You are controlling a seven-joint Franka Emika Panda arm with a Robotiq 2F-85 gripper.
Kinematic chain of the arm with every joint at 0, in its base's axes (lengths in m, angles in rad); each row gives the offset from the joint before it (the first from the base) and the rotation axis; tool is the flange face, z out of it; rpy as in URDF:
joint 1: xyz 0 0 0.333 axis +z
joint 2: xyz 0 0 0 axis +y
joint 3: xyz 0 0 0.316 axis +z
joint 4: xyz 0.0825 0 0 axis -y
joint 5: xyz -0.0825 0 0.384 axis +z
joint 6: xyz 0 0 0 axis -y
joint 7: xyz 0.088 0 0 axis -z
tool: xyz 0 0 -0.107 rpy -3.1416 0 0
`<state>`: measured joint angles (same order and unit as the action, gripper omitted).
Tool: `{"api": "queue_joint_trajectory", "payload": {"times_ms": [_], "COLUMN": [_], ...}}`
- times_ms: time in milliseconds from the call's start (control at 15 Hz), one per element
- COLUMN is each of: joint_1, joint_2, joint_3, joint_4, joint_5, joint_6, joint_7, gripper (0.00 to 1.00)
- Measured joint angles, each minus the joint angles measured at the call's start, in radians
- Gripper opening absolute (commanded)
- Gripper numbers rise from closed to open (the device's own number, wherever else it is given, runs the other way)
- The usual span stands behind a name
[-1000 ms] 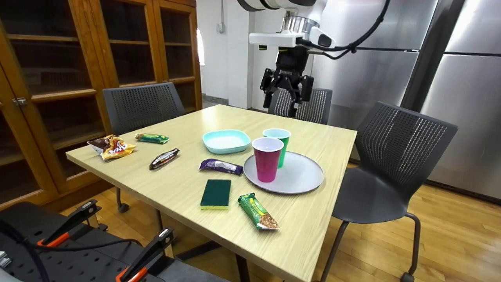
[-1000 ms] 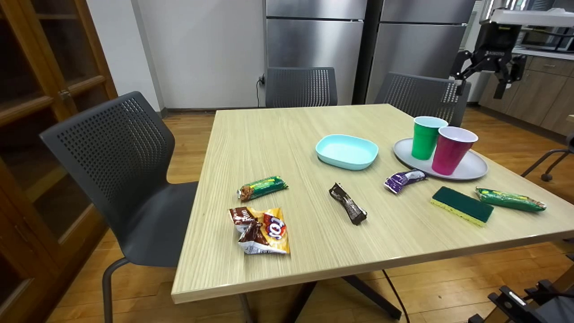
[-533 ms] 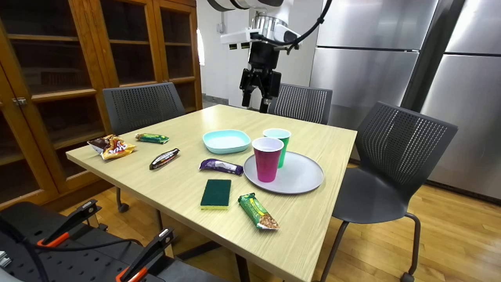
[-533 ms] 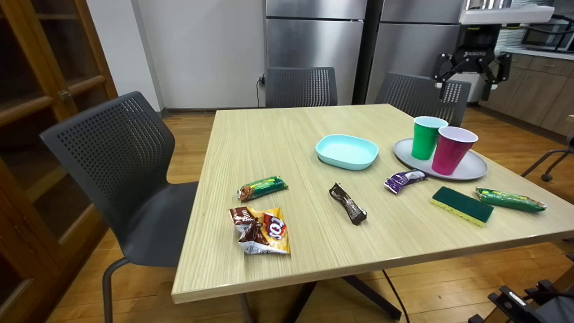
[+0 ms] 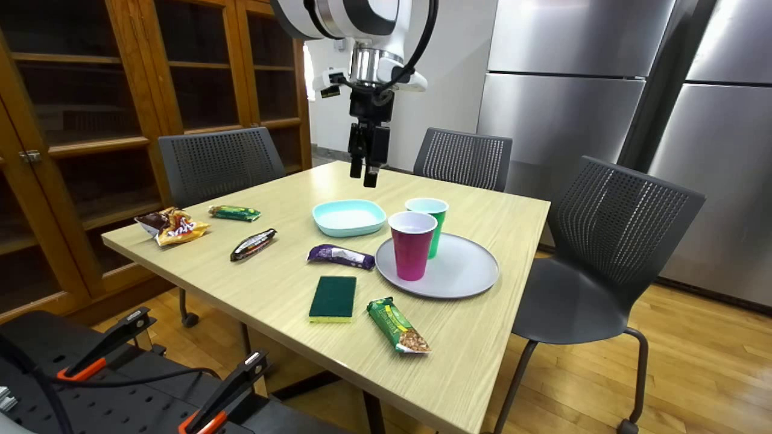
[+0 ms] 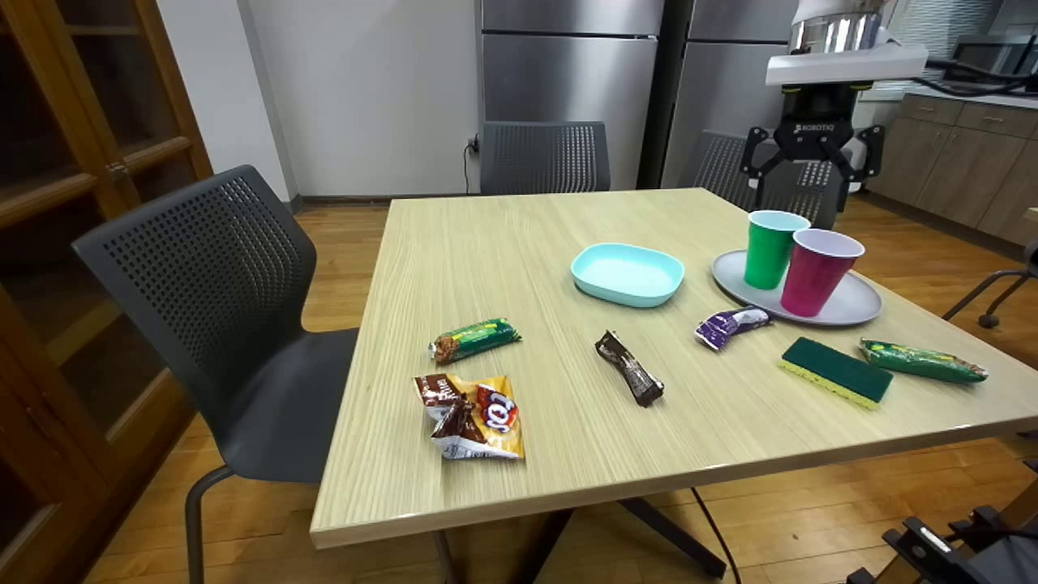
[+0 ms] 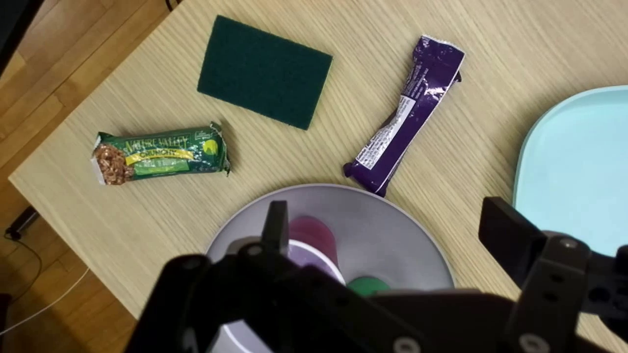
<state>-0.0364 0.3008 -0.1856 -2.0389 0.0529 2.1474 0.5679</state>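
Wrist view: the gripper (image 7: pixel 385 215) is positioned over the table (image 7: pixel 483 142) with its fingers (image 7: pixel 275 225) spread wide and nothing held between them. Below is a gray plate (image 7: pixel 378 230) bearing two cups: a magenta cup (image 7: pixel 314 233), partly hidden by one finger, and a green cup (image 7: pixel 367 286), of which only a small part shows. To the right is a section of a turquoise dish (image 7: pixel 579 162). Beyond the plate are a Nature Valley Crunchy bar (image 7: pixel 162 156) at left, a sponge (image 7: pixel 265 73) with its dark green face up, and a purple-wrapped bar (image 7: pixel 417 108) with one end at the plate rim.

In an exterior view, a dark-wrapped bar (image 5: pixel 253 245) lies at left and a stainless steel refrigerator (image 5: pixel 561 138) stands at the far side. The gripper, seen edge-on, hangs above the tabletop, left of the cups and apart from them. Both cups are upright on the left part of the plate, magenta near, green just behind; each flares toward a pale rim. Inner walls are pale; the bottoms are hidden, so contents cannot be told. The dish is shallow, with rounded corners and its inner base exposed.

In an exterior view, a brown-and-yellow snack bag (image 6: pixel 478 418) lies at near left, beside a green-wrapped bar (image 6: pixel 474 341). The finger linkages are seen face-on, spread apart, on the far side of the cups. The green cup is at left, the magenta cup at right and nearer.
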Motion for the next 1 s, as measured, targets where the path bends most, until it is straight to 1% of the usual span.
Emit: {"api": "queue_joint_trajectory", "payload": {"times_ms": [333, 533, 1000], "joint_1": [0.027, 0.033, 0.035], "joint_2": [0.012, 0.028, 0.039], "joint_3": [0.0, 0.0, 0.0], "joint_4": [-0.053, -0.069, -0.076], "joint_5": [0.0, 0.0, -0.001], "joint_6": [0.081, 0.097, 0.097], "joint_7": [0.135, 0.203, 0.207], "gripper": [1.0, 1.0, 1.0]}}
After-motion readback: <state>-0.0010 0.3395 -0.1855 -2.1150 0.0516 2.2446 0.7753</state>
